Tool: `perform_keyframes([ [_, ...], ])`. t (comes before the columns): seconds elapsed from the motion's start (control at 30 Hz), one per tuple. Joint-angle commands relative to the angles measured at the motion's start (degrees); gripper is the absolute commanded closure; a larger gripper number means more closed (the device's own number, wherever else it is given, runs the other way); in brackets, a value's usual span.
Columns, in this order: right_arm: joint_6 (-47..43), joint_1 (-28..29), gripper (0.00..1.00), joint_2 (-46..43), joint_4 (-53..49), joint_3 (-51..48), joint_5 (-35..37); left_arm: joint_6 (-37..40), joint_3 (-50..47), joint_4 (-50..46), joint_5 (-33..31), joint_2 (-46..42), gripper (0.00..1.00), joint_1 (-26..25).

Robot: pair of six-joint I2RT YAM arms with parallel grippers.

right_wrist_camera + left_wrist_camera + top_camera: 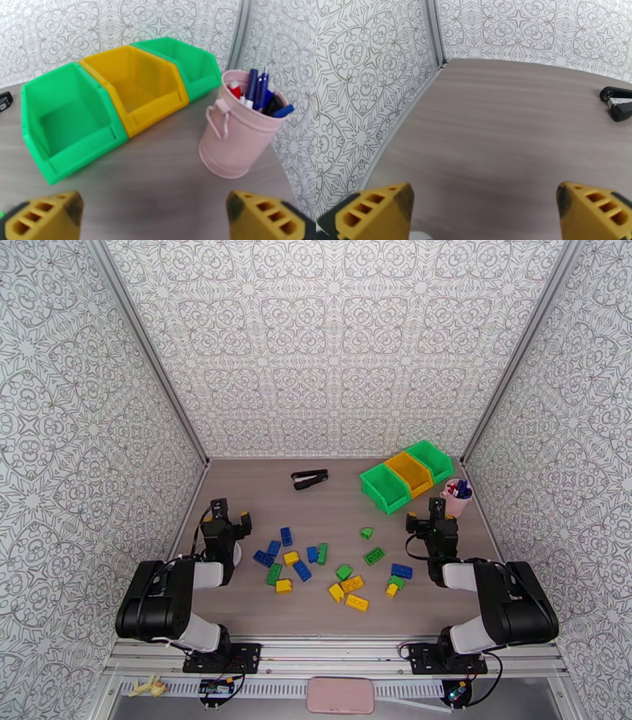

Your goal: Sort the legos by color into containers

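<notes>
Legos: small studded plastic bricks in blue, green and yellow, the legos (344,572) lie scattered across the near middle of the worktop, between the two arms, every one of them outside the bins.
Spread: blues bunch up on the left side of the scatter, with one blue brick (401,571) off on the right; yellows sit mostly along the near edge of the group; one green piece (366,533) lies apart, farthest back toward the bins.
Containers: three small open-top plastic containers (409,473) stand side by side in a slanted row at the back right, well apart from the bricks.
Order: nearer green bin (67,118), yellow bin (138,87) in the middle, farther green bin (185,67), each touching its neighbour and with its open front turned toward the arms.
Right gripper: the right gripper (424,512) (154,217) hovers just in front of the bins, its yellow fingertips spread wide apart and nothing between them.
Left gripper: over on the other side, the left gripper (233,512) (484,209) hangs above bare wood by the left wall, its fingertips just as wide apart and gripping nothing.
Pink cup: a pink metal cup (457,499) (237,134) with a side handle stands just right of the bins, stuffed with pens (258,89), mostly blue.
Stapler: a black stapler (310,479) (618,103) lies at the back centre, left of the bins.
Worktop: a grey wood-grain worktop (237,611), closed in by patterned white walls (332,343).
</notes>
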Motion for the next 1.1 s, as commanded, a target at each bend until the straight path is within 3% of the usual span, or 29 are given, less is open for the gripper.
perform_keyframes([
  [0.0,0.39,-0.01,0.00,0.34,0.18,0.62,-0.96,-0.27,0.25,-0.56,0.60,0.05,0.00,-0.24],
  [0.83,0.21,0.00,0.00,-0.01,0.70,0.25,-1.04,-0.08,0.06,-0.36,0.44,-0.43,0.00,-0.43],
  [0.93,0.00,-0.03,0.00,-0.45,-0.19,0.48,-1.19,1.37,0.43,-3.71,-0.37,-4.03,0.00,-1.81],
  [1.07,-0.47,0.05,0.00,-4.29,-8.75,3.65,-2.00,3.19,3.31,-13.20,-0.32,-9.74,0.00,-3.12],
])
